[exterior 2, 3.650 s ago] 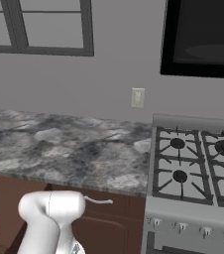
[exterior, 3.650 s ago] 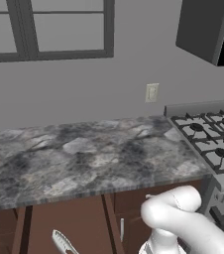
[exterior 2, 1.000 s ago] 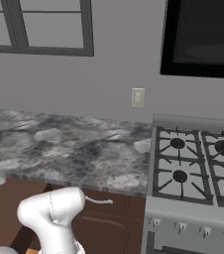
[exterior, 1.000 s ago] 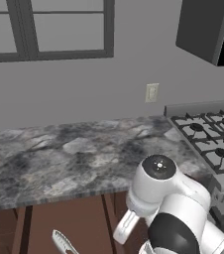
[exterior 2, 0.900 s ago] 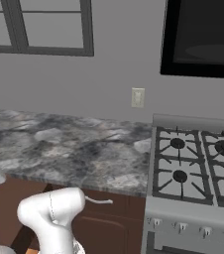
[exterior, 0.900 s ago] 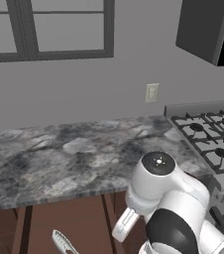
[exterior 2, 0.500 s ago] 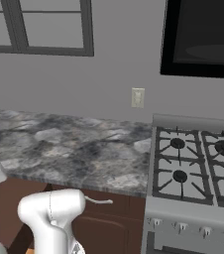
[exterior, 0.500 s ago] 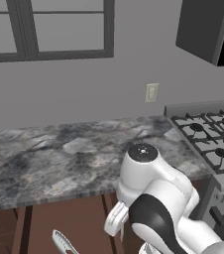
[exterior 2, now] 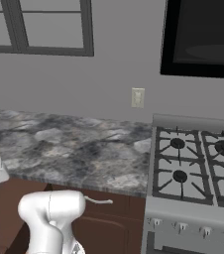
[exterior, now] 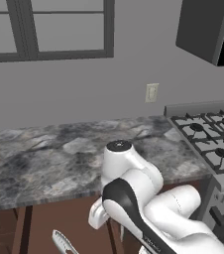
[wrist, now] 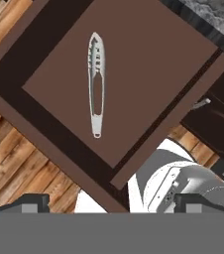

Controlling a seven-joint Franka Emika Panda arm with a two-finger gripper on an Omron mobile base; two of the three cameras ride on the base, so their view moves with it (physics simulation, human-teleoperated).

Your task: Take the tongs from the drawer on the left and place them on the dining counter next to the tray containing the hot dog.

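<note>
Marbled counter [exterior: 49, 158] spans the middle of both base views, grey wall and a dark-framed window [exterior: 59, 30] above it at upper left. Gas stove [exterior 2: 193, 168] sits at the right side, touching the counter's end, with a dark appliance [exterior 2: 203, 37] mounted above it at upper right; a white outlet [exterior 2: 137, 97] is on the wall between them. White arm [exterior: 143, 203] rises from the lower right of the left base view, bent down below the counter edge. In the hand view the drawer [wrist: 134, 59] is pulled open across the upper half of the frame, reddish-brown inside, wood floor [wrist: 20, 168] at lower left. The tongs [wrist: 96, 82] lie flat on the drawer bottom, left of centre, arms together, alone and apart from the walls; their tip also shows at the bottom edge of the left base view. Gripper [wrist: 111, 203] hangs above the drawer, fingertips [wrist: 32, 202] spread wide at the bottom corners, holding nothing, well apart from the tongs.
</note>
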